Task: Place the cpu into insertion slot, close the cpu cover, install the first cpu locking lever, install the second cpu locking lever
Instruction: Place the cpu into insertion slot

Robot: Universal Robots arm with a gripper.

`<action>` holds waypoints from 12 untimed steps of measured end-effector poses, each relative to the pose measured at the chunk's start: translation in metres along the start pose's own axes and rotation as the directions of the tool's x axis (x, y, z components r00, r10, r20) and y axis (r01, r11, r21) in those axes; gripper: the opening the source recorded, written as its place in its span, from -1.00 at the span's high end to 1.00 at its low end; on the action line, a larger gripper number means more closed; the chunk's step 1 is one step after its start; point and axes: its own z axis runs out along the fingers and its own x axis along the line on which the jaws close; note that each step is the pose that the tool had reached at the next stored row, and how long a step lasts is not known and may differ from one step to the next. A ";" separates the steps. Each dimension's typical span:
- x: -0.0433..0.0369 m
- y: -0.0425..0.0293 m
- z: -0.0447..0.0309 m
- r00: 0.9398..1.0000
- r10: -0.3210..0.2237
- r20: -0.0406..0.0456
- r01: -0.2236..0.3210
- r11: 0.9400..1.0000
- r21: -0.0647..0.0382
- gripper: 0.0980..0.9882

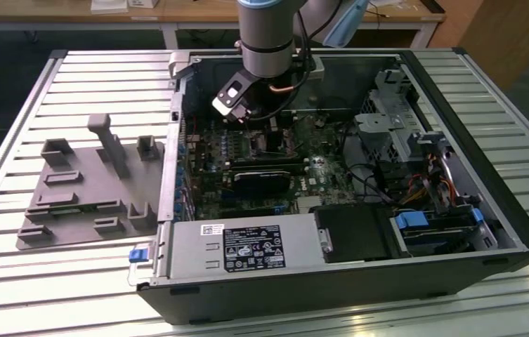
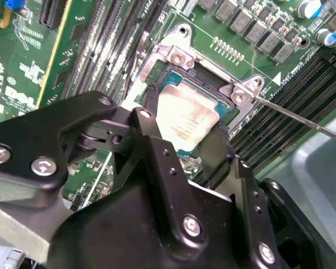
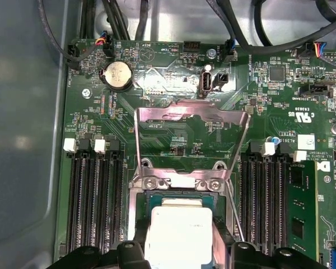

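Where the work stands: the first step looks under way, and none of the closing steps is done.
Gripper: the gripper point(image 2: 186, 119) reaches down into the open computer case point(image 1: 339, 281), its jaws closed on two opposite edges of the cpu point(image 3: 176, 231).
Cpu: silver face up, it sits squarely over the insertion slot point(image 2: 171, 74); whether it is fully seated or a touch above the socket cannot be told.
Cpu cover: the cpu cover point(image 3: 193, 110) is swung up and back on its hinge, the green motherboard point(image 3: 173, 84) showing through its cut-out; it is not closed.
Locking lever: one thin metal locking lever point(image 2: 291, 116) stands free beside the socket, unlatched; a second lever cannot be made out.
Left, by judgement: confirming the seating, closing the cover and latching both levers.
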 end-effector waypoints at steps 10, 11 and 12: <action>-0.0001 -0.0001 -0.0001 1.000 0.000 0.001 0.000 1.000 0.000 -0.15; -0.0001 -0.0001 -0.0001 1.000 0.000 0.001 0.000 1.000 0.000 -0.15; -0.0001 -0.0001 -0.0002 1.000 0.000 0.001 0.000 1.000 0.000 -0.15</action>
